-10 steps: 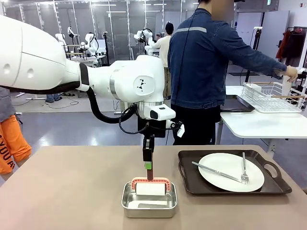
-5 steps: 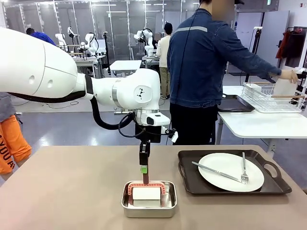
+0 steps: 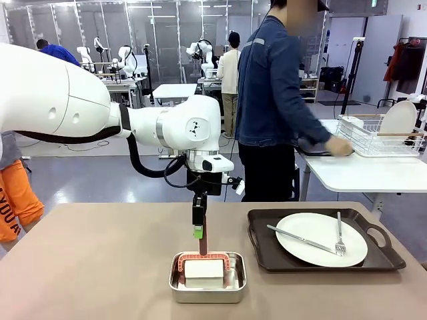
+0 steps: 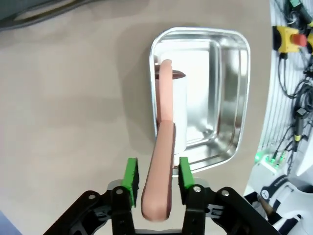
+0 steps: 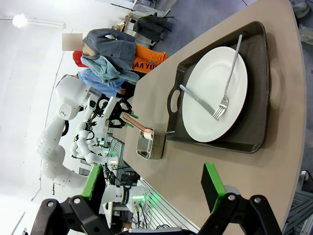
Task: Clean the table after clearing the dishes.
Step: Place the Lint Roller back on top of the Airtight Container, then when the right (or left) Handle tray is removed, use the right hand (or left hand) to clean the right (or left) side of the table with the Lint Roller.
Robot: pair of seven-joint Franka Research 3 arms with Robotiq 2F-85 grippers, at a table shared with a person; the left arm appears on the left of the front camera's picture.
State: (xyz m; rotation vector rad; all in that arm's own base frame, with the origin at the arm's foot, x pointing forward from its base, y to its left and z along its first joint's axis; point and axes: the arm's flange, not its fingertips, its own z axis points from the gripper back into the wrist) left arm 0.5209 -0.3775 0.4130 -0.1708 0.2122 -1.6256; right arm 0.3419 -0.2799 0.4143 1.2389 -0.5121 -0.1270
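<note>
The beige tabletop [image 3: 100, 267] is spread across the whole front view. The white left arm [image 3: 60, 100] is reached in over it from the left side. On the far side a person [image 3: 273, 100] in a blue jacket is turned toward a smaller white tabletop [image 3: 360, 175]. There the person's hand [image 3: 341, 148] is laid on a second dark tray [image 3: 312, 148], and a wire rack [image 3: 373, 137] is set with an upright second plate [image 3: 399, 120] in it.

On the right part of the beige tabletop a dark brown tray [image 3: 257, 235] with handles is placed. A round white plate [image 3: 353, 252] is lying flat inside it. Near the front edge, left of that tray and apart from it, a steel pan [image 3: 175, 283] is set. A white roller [image 3: 203, 269] in a pink frame is held in the pan, and its pink handle [image 4: 161, 166] is raised out of it.

The left hand [image 3: 198, 231] is pointed straight down above the pan. Its green pads [image 4: 131, 174] are spread, with the handle's end between them and a thin gap seen on each side. The right hand [image 5: 152, 169] is held wide apart over the near edge, with nothing between its fingers.

A knife [image 3: 300, 239] is laid slantwise across the plate. A fork [image 3: 340, 237] is laid along the plate's right side.
</note>
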